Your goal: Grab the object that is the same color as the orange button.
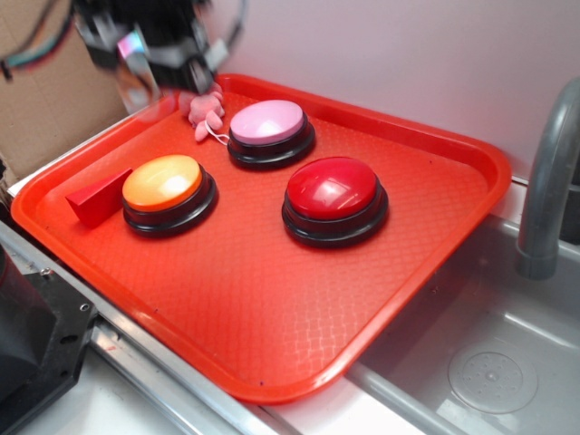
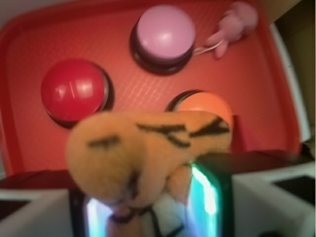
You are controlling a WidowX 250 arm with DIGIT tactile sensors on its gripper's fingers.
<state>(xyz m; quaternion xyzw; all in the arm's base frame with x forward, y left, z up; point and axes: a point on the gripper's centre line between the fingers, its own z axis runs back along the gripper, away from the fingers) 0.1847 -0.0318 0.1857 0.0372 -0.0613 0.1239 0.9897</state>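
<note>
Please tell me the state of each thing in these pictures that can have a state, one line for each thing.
gripper: shut on the plush tiger, raised above the tray.
plush tiger: held, lifted off the tray.
orange button: resting on the tray, untouched.
pink button: resting on the tray, untouched.
red button: resting on the tray, untouched.
pink plush toy: lying on the tray.
red wedge block: lying beside the orange button.

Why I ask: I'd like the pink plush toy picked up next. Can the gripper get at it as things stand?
Probably not yet: the gripper is shut on the orange plush tiger. The pink plush toy itself lies uncovered beside the pink button.
</note>
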